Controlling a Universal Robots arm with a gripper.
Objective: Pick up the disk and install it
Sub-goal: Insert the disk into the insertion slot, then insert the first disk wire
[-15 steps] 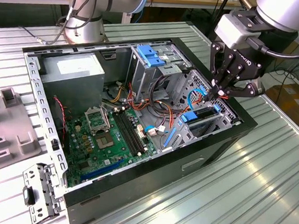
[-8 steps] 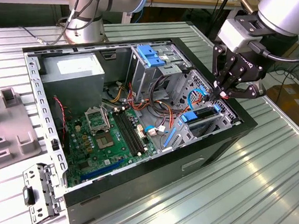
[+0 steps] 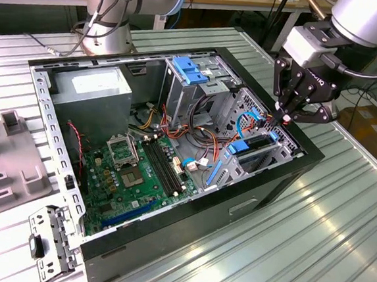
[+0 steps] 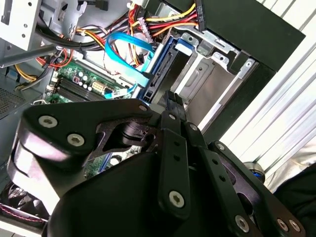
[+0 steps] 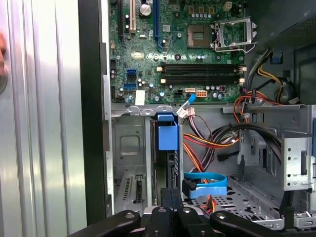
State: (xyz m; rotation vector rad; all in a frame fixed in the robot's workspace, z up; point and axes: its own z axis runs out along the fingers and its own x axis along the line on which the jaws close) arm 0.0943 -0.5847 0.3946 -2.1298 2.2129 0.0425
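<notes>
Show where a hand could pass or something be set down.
Free: ribbed table on the exterior view's right of the case. Crowded: cables between cage and disk, with the hand just above.

Disk (image 5: 167, 143) edge-on in drive bay (image 5: 129, 163)

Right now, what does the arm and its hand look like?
Silver-grey tubular arm with a white-grey wrist block and black cables. The hand is matte black, built of bolted linkage bars with silver screw heads, with white lettering on its body.
</notes>
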